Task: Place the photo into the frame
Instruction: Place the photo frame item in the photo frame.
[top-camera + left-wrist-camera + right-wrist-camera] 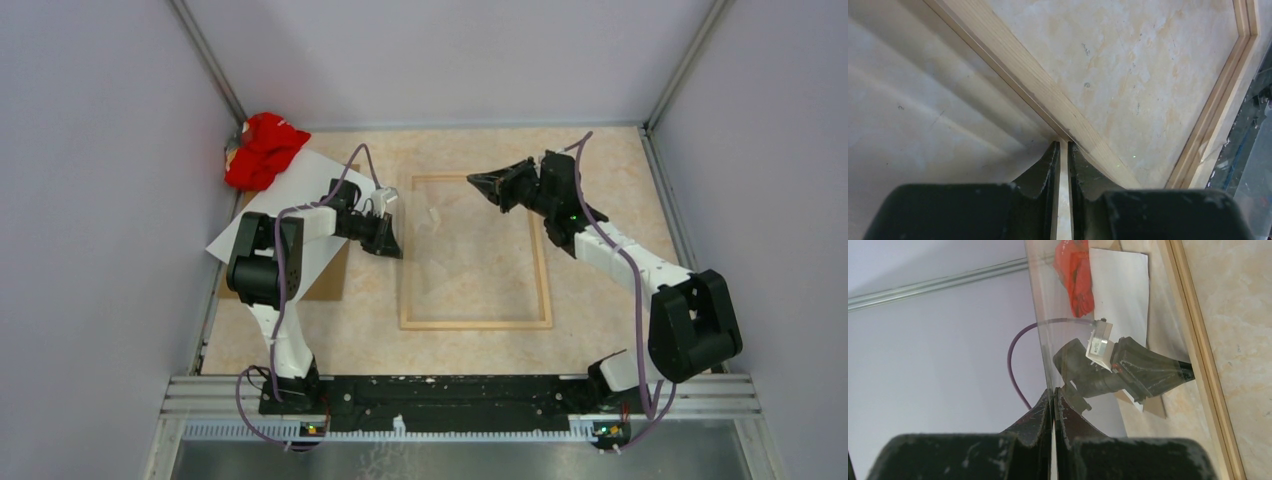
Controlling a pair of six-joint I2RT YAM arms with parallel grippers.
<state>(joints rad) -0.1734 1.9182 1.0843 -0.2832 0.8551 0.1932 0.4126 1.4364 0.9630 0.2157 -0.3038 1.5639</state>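
**Clear sheet held up over the frame, photo not yet in**

The frame is laid flat at the middle of the table. The photo is seen white side up at the far left, on a brown board beside a red cloth, well apart from the frame. A clear sheet is pinched at its edge by the right claw, jaws pressed together on it. With so small a hold on a tilted sheet, a slip or a crack could be caused. The right arm is stretched out and raised above the frame's far edge. The left arm is bent low, its claw set at the frame's left rail, jaws a narrow slit apart. Whether anything is gripped there cannot be told.
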